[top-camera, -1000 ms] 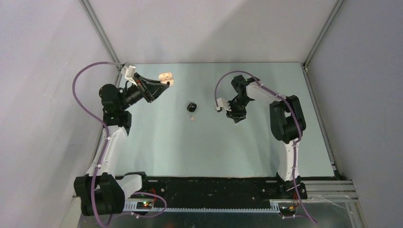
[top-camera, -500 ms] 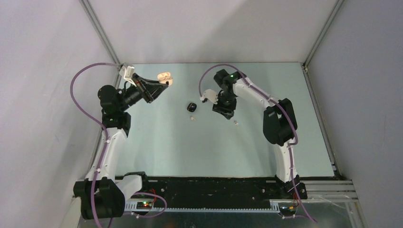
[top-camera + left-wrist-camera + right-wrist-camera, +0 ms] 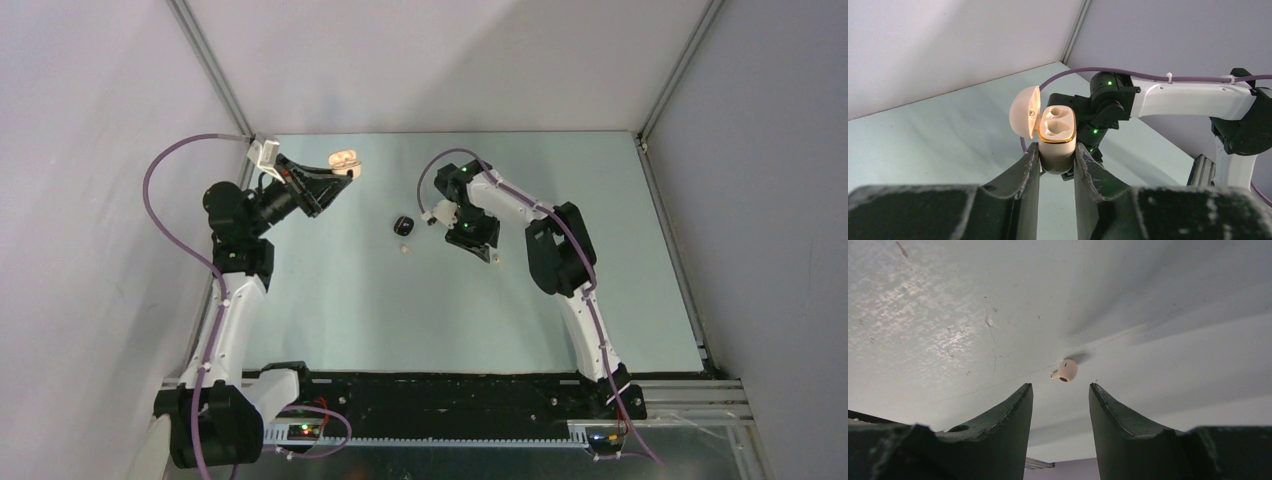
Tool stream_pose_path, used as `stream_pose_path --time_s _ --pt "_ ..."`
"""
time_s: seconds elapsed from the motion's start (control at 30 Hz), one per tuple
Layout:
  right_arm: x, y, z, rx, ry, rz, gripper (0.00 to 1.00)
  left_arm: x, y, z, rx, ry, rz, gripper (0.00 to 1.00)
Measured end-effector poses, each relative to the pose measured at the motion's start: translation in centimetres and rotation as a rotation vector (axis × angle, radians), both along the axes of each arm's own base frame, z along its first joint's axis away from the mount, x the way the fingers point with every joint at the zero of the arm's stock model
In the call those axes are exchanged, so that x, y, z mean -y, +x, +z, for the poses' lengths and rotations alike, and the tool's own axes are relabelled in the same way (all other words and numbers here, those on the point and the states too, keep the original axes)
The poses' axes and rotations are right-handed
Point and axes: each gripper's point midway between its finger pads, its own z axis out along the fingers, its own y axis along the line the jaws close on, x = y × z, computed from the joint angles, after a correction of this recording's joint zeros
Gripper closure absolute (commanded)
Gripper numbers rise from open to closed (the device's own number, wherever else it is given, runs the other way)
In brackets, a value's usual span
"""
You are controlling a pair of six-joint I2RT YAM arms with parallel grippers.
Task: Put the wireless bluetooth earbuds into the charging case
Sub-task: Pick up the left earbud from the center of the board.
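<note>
Earbud (image 3: 1066,370), bean-shaped, lies beyond spread right jaws; left jaws pinch rounded, perhaps plastic case (image 3: 1056,137).

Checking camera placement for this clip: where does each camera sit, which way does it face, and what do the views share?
Top external: high behind the bases, looking down on the table; both arms show whole.
Left wrist: on the left arm, looking along its left end effector, shut on the open cream case, toward the right arm.
Right wrist: looking down past the open right end effector at a cream earbud.
Shared: the top view also shows that case and earbud.
</note>
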Motion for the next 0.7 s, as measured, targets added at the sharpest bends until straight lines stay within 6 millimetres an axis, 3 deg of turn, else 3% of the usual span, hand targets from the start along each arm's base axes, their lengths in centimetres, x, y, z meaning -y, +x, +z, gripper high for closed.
stream_pose_path --time_s 0.23,0.43,0.7 --pt "0.5 0.1 -0.2 0.006 -0.036 -0.033 0.58 0.0 0.0 0.0 0.000 -0.001 0.001 1.00" --pt "0.8 0.2 -1.5 -0.024 -0.056 -0.066 0.58 0.0 0.0 0.0 0.000 0.000 0.001 1.00" --pt "1.6 0.4 -1.8 -0.039 -0.060 -0.101 0.59 0.0 0.0 0.0 0.000 0.000 0.001 1.00"
